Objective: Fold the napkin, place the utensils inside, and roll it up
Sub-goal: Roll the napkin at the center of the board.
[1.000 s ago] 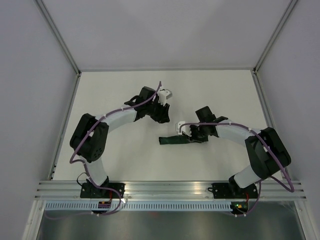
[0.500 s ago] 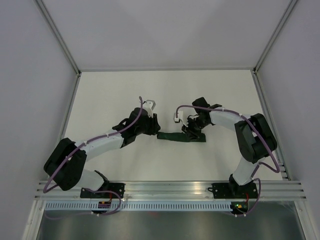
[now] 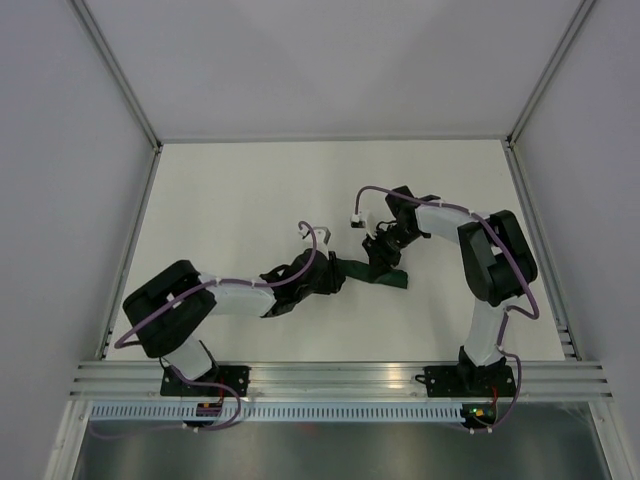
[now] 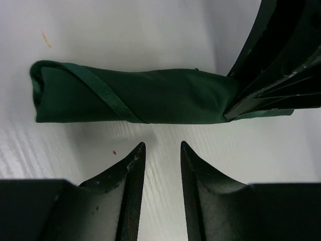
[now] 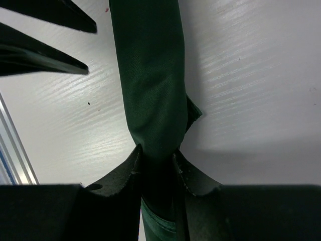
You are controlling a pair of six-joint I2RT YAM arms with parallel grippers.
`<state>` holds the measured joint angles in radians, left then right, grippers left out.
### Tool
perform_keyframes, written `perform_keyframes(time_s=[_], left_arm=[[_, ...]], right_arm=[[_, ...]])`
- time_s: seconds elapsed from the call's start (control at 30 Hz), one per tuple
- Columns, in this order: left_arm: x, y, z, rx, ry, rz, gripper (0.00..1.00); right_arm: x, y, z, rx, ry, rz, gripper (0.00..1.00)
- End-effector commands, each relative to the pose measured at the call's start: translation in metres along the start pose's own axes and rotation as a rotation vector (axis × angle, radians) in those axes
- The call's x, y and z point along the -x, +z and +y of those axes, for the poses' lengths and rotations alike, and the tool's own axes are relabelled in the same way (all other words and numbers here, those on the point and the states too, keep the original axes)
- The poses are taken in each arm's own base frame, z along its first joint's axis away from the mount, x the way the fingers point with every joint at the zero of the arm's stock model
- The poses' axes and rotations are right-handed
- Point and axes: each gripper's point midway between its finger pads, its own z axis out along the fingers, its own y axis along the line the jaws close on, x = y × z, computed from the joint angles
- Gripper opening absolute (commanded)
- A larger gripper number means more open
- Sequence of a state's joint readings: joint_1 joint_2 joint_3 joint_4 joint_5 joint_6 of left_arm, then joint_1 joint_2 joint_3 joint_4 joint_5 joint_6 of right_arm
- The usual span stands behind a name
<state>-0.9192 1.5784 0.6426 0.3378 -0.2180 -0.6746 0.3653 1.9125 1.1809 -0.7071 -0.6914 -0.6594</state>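
On the white table (image 3: 230, 190), the left end effector (image 4: 161, 145) has swung in beside the napkin (image 4: 140, 95), fingers slightly apart, touching nothing. The napkin lies rolled mid-table, utensils out of sight. The right end effector (image 5: 156, 153) stays clamped on its right end; rolling looks nearly done.

White tabletop (image 3: 230, 190) between pale grey walls (image 3: 60, 200), aluminium rail (image 3: 330, 372) along near edge.
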Motion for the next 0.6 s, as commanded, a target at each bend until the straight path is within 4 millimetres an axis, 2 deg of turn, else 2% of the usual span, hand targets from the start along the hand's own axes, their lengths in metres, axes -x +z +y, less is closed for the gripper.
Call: perform_keyframes(time_s=[0.0,0.03,0.13,0.37,0.57], left_arm=[[0.009,0.014,-0.017,-0.033,-0.148,-0.087,0.39],[0.012,0.016,-0.025,-0.061,-0.163,-0.104,0.39],[0.006,0.023,-0.028,-0.066,-0.187,-0.097,0.39],[0.006,0.032,-0.022,-0.020,-0.182,-0.101,0.39],[0.013,0.040,-0.019,0.025,-0.164,-0.082,0.39]], right_arm=[[-0.025,0.016,-0.002,0.028,0.118,0.082,0.20],[-0.024,0.017,-0.002,0.030,0.139,0.077,0.20],[-0.023,0.023,-0.002,0.060,0.184,0.065,0.20],[-0.028,0.024,-0.001,0.078,0.235,0.063,0.24],[-0.013,0.006,-0.011,0.017,0.227,0.013,0.39]])
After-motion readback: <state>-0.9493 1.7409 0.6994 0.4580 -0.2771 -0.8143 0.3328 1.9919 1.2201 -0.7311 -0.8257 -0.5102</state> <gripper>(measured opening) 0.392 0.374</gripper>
